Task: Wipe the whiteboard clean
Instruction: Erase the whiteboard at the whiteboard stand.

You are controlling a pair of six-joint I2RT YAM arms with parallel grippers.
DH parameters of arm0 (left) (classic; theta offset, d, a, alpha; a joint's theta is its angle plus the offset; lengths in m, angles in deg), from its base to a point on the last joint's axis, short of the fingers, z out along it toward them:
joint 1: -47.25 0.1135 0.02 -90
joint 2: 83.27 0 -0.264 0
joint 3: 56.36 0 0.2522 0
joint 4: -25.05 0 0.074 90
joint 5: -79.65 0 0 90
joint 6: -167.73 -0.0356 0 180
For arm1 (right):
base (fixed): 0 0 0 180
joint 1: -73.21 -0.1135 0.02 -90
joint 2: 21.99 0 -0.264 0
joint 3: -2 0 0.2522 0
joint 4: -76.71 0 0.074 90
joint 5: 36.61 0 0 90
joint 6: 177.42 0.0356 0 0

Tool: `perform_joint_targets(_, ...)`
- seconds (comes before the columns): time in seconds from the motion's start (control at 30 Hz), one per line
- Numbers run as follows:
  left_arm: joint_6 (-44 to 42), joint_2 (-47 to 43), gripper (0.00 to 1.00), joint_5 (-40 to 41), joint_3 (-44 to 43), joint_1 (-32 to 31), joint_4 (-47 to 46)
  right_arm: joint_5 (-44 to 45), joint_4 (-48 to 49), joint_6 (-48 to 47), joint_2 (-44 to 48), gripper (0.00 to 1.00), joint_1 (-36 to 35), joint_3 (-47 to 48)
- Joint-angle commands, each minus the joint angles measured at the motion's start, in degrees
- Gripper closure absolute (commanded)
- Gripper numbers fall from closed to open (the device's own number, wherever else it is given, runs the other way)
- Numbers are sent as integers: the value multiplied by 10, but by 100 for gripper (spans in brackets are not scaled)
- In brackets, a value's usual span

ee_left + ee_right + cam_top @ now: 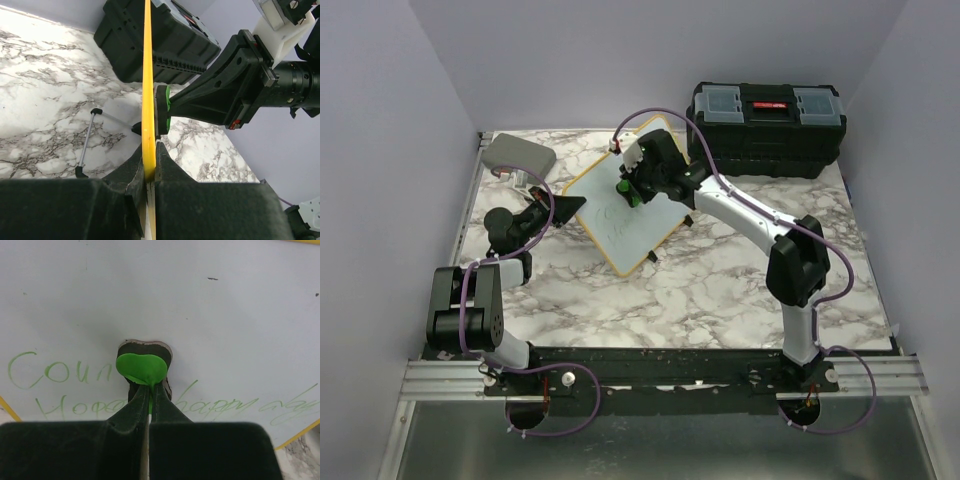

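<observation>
Small white whiteboard with rounded corners and a thin yellowish-wood frame (pixel 620 232) is at the centre-back of the white-and-grey marble tabletop (pixel 710 290), turned diamond-wise in the top view. Its far corner points at the back wall, its right corner is near the black plastic toolbox with a red latch (pixel 765 125). Left gripper (pixel 572 204) is at the board's left corner. Left wrist view shows the board edge-on with both fingers (pixel 131 172) clamped on the frame, no gap. A thin metal wire leg with black tips (pixel 86 142) stands on the marble on the side of the board away from the right arm; can't tell if the board's weight is on it. Right gripper (pixel 150 396) is over the board face, jaws pinched together on the green heart-shaped tab of a small eraser (pixel 141 367), whose dark pad sits flat against the white surface. Green handwritten marker text (pixel 60 372) runs in two lines, the lower one either side of the eraser, the upper one only left of it and partly wiped. Upper part of the board face is clean bar a few specks. Grey rounded case (pixel 520 153) sits at the back-left corner, apart from the board.
</observation>
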Motion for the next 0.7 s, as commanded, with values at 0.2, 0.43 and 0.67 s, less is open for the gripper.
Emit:
perform_joint_targets(0.2, -10, 2, 100, -42, -1, -11, -9, -176, -51, -14, -40, 99, -18, 37)
perform_joint_targets(0.43, -8, 4, 100, -42, -2, -11, -11, -26, -7, 23, -30, 99, -5, 25)
perform_joint_targets(0.67, -7, 5, 100, -42, -1, -11, -14, 56, 10, 25, -26, 99, 14, 24)
